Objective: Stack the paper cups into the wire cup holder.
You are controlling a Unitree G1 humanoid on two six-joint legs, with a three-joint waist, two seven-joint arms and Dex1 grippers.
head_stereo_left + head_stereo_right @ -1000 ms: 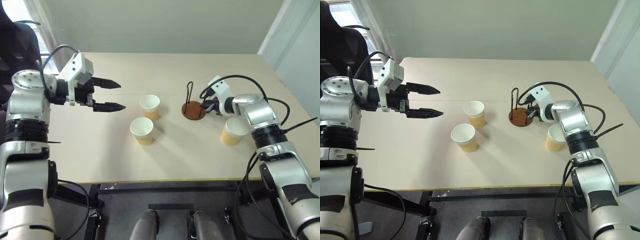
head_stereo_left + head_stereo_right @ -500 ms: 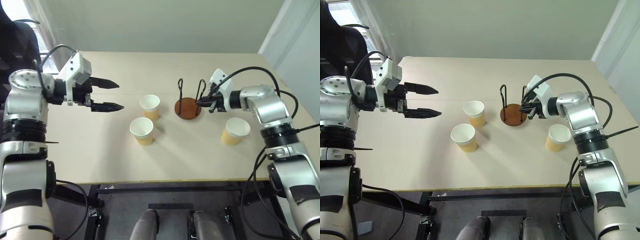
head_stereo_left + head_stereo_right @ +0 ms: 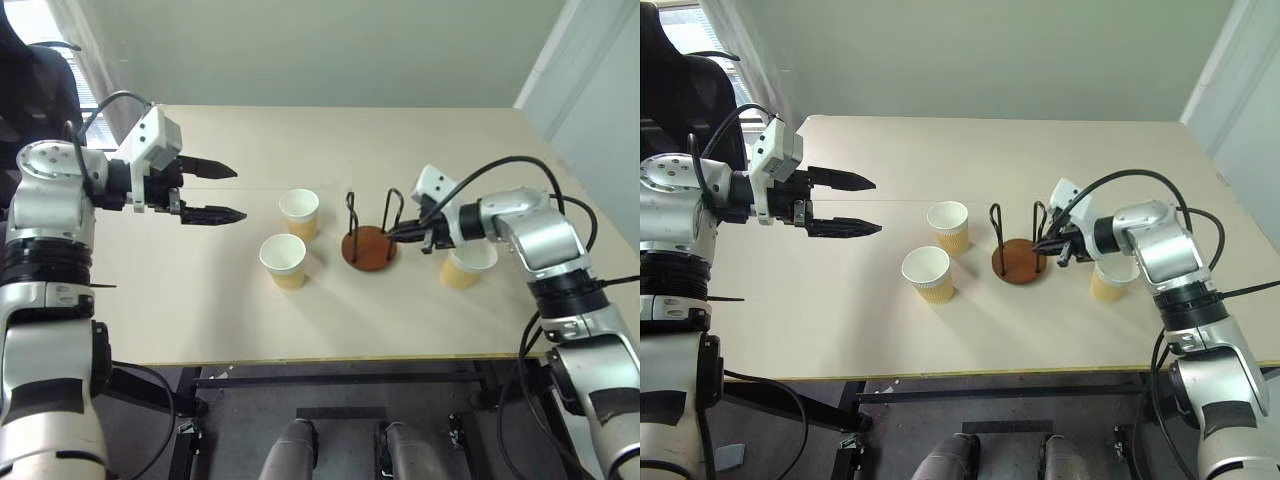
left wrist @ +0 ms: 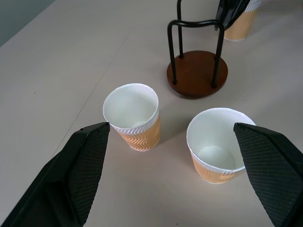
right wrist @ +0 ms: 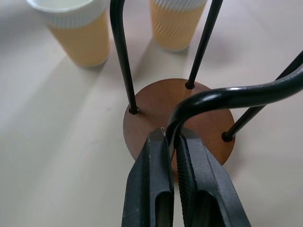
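The wire cup holder [image 3: 368, 247], a reddish-brown disc with two black wire loops, is held upright just above the table at centre. My right gripper [image 5: 170, 136] is shut on the near wire loop, at its curved top. Two paper cups [image 3: 299, 213] [image 3: 284, 261], tan with white rims, stand upright just left of the holder. A third paper cup [image 3: 468, 265] stands to its right, partly behind my right wrist. My left gripper [image 3: 225, 190] hangs open above the table, left of the two cups, with nothing between its fingers.
The beige table [image 3: 200, 320] has bare room along its front and at the far side. A wall runs behind the table's far edge. Black cables loop over my right forearm [image 3: 520, 225].
My right gripper, still shut on the wire loop, has lifted and carried the holder toward the front edge and slightly left, turning it so both loops show. The left arm has stayed still.
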